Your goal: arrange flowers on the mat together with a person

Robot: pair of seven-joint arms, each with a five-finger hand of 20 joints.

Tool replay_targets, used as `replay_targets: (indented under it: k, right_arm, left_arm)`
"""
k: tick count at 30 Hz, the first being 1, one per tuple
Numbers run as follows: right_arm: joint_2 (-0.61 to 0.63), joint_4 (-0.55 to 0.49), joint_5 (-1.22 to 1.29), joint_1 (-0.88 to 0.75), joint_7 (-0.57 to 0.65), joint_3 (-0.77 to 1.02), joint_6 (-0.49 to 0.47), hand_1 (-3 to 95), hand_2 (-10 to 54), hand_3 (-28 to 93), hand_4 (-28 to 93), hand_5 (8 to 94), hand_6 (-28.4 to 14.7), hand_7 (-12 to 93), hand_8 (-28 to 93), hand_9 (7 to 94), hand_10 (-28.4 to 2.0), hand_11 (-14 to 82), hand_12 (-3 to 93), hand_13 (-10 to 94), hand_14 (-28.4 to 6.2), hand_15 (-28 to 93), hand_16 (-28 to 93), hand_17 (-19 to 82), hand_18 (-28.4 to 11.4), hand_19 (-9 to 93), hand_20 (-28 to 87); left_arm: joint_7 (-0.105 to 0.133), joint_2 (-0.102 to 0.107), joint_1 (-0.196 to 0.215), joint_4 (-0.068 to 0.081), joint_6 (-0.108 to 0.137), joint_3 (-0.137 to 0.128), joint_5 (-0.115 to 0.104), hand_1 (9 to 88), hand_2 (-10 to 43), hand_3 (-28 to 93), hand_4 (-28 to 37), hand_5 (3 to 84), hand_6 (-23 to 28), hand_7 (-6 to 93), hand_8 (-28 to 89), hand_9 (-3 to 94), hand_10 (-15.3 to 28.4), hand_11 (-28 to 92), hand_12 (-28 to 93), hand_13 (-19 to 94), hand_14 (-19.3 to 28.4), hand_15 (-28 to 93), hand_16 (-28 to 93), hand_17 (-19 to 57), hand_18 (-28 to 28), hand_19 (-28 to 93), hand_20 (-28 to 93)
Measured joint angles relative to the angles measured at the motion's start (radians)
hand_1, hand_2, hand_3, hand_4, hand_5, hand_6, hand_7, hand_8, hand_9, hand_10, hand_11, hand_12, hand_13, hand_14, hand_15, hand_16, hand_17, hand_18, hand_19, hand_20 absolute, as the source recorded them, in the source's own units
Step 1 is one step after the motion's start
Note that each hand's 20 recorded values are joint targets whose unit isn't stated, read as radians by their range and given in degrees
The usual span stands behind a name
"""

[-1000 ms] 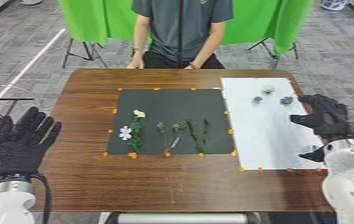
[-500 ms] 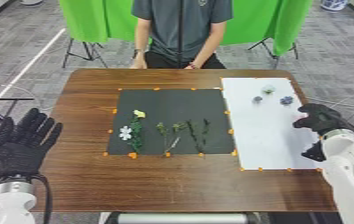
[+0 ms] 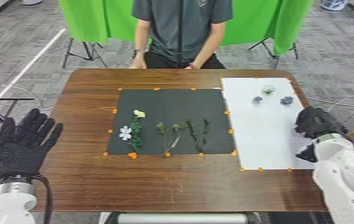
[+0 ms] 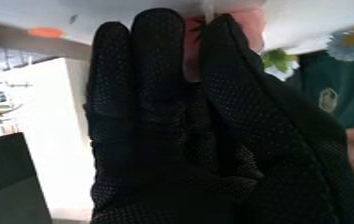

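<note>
In the head view my left hand (image 3: 22, 145) stands open, left of the dark mat (image 3: 169, 97). My right hand (image 3: 318, 123) is over the right edge of the white sheet (image 3: 267, 127). The mat bears a yellow flower (image 3: 139, 114), a white flower (image 3: 125, 133) and several green stems (image 3: 172, 133). A pale flower (image 3: 268, 90) and two bluish ones (image 3: 257, 99) lie on the sheet's far part. In the right wrist view, my right hand (image 4: 156, 125) has bent fingers; a pink flower (image 4: 252, 25) is partly hidden behind them.
Orange markers (image 3: 133, 155) dot the edges of mat and sheet. Brown tabletop (image 3: 182, 185) surrounds them. In the right wrist view a blue flower (image 4: 351, 44) and a pale one (image 4: 280, 67) are farther off.
My right hand has shifted slightly toward the near side of the table, and its spread fingers have come closer together. My left hand and the flowers on the mat have stayed put.
</note>
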Motion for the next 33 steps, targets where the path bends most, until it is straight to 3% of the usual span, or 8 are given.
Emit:
replay_targets:
  k: [4,8,12,16,19,25,33]
  right_arm:
    - [0.0,-0.013,0.006,-0.03,-0.018,-0.009,0.057,62.8,-4.9,67,-28,64.2,-0.4,44,0,74.6,-10.8,19.7,46.6,70,-4.9,43,39,48,-11.5,75,17]
    - [0.011,-0.094,0.02,-0.072,-0.053,-0.017,0.097,62.1,-4.9,68,-28,63.8,-0.2,45,0,74.2,-10.4,19.5,46.5,70,-4.5,43,39,47,-11.6,76,17]
    - [0.028,-0.208,0.031,-0.086,-0.16,-0.057,0.146,61.8,-4.9,68,-28,63.3,-0.2,45,0,73.9,-10.5,19.1,46.3,69,-4.2,42,40,46,-11.4,76,18]
    - [0.016,-0.275,0.039,-0.022,-0.261,-0.143,0.115,61.9,-4.7,68,-28,63.3,-0.1,46,-1,73.9,-10.4,18.7,46.0,69,-4.4,41,40,46,-11.8,77,18]
    - [-0.024,-0.262,0.054,0.06,-0.319,-0.221,0.088,62.0,-4.8,67,-28,63.2,0.1,46,-2,74.2,-10.0,18.5,45.6,69,-4.1,41,40,45,-12.1,77,20]
    - [-0.131,-0.175,0.099,0.163,-0.503,-0.348,0.136,61.8,-5.3,68,-28,63.7,0.3,46,-2,74.7,-9.9,17.6,44.7,69,-4.7,39,41,42,-13.7,76,21]
    - [-0.214,-0.153,0.15,0.19,-0.435,-0.46,-0.001,61.8,-5.6,68,-28,63.9,0.3,46,-2,74.9,-9.9,16.5,44.2,68,-4.6,38,41,41,-14.3,75,23]
  left_arm:
    - [0.0,-0.001,0.0,0.0,0.0,0.004,0.0,30.8,10.2,74,-26.8,57.3,8.6,23.7,-8,54.5,16.2,28,20,43,18.0,52,3,0.2,18.7,41,28]
    - [-0.003,-0.003,-0.001,0.0,0.0,0.004,0.001,30.8,10.2,74,-26.8,57.3,8.6,23.7,-8,54.6,16.2,28,20,43,18.1,52,3,0.2,18.7,41,28]
    - [-0.009,-0.005,-0.001,0.0,0.001,0.003,0.001,30.8,10.3,74,-26.8,57.3,8.5,23.8,-8,54.6,16.2,28,20,43,18.2,52,3,0.2,18.7,41,28]
    - [-0.015,-0.004,-0.003,0.001,0.001,0.003,0.001,30.9,10.3,74,-26.9,57.3,8.5,23.8,-8,54.6,16.2,28,20,43,18.2,52,3,0.1,18.8,41,28]
    - [-0.023,-0.003,-0.009,0.003,0.001,0.005,0.002,31.0,10.5,74,-27.0,57.4,8.5,23.8,-8,54.7,16.2,28,20,43,18.1,52,3,0.2,18.7,41,28]
    - [-0.033,-0.002,-0.03,0.01,0.001,0.019,0.004,31.0,10.6,74,-27.1,57.4,8.5,23.8,-8,54.7,16.2,28,20,43,18.2,52,3,0.2,18.7,41,28]
    - [-0.053,-0.002,-0.051,0.016,0.003,0.032,0.01,31.1,11.6,73,-27.8,57.4,8.5,23.9,-8,54.7,16.2,28,20,44,18.0,52,3,0.2,18.8,41,28]
